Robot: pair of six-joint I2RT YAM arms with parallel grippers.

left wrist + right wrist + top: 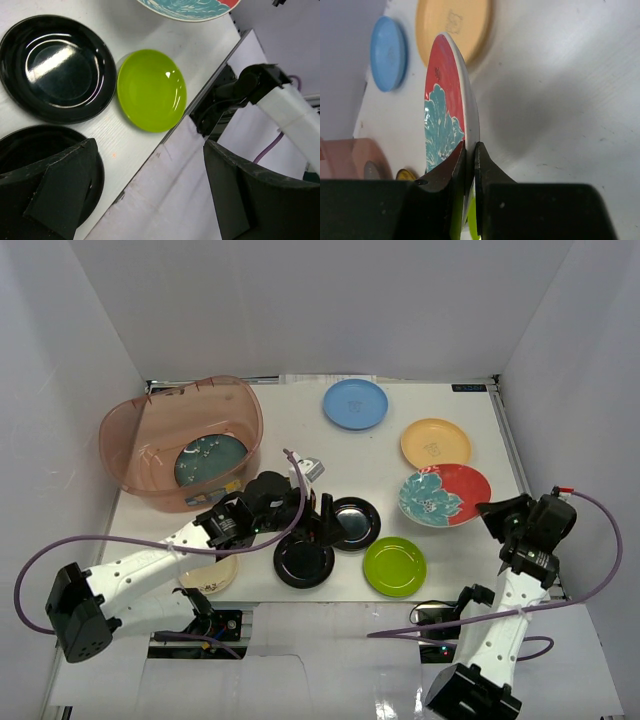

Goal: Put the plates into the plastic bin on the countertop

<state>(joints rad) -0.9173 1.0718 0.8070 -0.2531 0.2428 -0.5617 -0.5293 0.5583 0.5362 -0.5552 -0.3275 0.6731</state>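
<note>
Ahead of the matt black left fingers point(60, 190), the black plate point(55, 67) and the lime green plate point(151, 90) are glossy, with bright highlights (a smooth glaze, by the look). Pinched between the matt right fingers point(442, 185), the red-and-teal plate point(445, 100) looks smoothly glazed; the white surface point(560, 100) beyond them is matt and faintly scuffed.

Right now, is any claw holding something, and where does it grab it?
Yes. The right claw pinches the red-and-teal plate by its rim. The left claw is open and holds nothing.

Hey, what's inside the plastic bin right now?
One dark teal plate lies on the floor of the plastic bin. Its tinted near wall covers the plate's front edge and the floor there.
</note>
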